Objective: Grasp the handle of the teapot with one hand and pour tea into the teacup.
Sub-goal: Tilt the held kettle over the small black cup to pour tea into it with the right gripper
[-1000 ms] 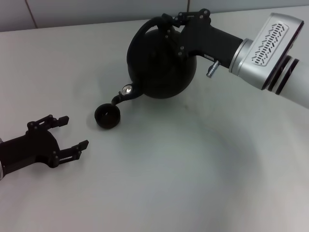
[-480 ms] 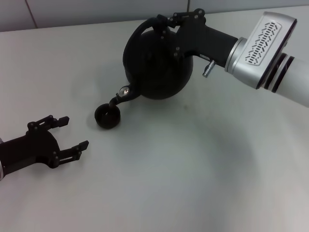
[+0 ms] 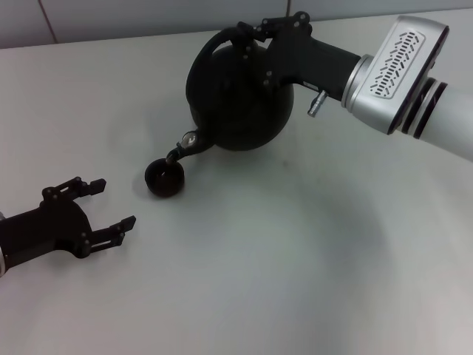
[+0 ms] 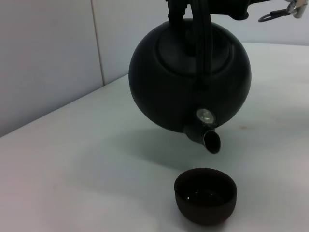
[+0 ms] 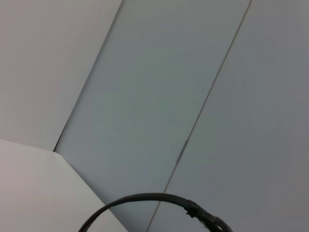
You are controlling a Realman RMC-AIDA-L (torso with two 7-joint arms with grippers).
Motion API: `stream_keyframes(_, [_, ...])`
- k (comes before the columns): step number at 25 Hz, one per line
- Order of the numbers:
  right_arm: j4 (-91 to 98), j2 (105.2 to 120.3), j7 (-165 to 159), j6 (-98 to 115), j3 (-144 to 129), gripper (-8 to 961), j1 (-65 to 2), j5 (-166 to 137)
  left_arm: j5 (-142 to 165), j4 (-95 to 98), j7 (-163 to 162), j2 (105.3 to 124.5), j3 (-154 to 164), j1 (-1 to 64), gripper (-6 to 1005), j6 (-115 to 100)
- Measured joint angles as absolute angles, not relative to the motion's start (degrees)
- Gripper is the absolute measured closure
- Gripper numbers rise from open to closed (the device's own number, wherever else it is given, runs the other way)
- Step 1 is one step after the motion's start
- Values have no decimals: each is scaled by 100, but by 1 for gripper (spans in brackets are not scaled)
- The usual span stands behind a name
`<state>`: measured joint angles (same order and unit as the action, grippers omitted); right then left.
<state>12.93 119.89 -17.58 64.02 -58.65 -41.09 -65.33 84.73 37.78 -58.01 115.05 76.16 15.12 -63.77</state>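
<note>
The round matte-black teapot (image 3: pixel 235 100) hangs tilted above the table, its spout (image 3: pixel 183 148) angled down over the small black teacup (image 3: pixel 165 178). My right gripper (image 3: pixel 255 33) is shut on the black arched handle (image 3: pixel 214 44) at the pot's top. In the left wrist view the teapot (image 4: pixel 188 84) hangs over the teacup (image 4: pixel 205 195), spout mouth (image 4: pixel 211 141) just above its rim. My left gripper (image 3: pixel 109 205) is open and empty at the near left, apart from the cup. The right wrist view shows only part of the handle (image 5: pixel 145 200) against the wall.
The white table (image 3: pixel 295 259) extends to a grey wall (image 3: pixel 111 15) at the back. My right arm's silver wrist (image 3: pixel 392 70) reaches in from the right above the table.
The teapot and right gripper have shifted slightly left and back, with the spout staying over the teacup. The left arm has not moved.
</note>
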Motion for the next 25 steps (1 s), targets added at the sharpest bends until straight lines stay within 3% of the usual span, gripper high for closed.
stream_keyframes(25, [1383, 11988, -1757, 6235, -6039, 846, -4161, -6503, 8472, 3778, -5804, 11504, 7606, 1502, 177, -6470])
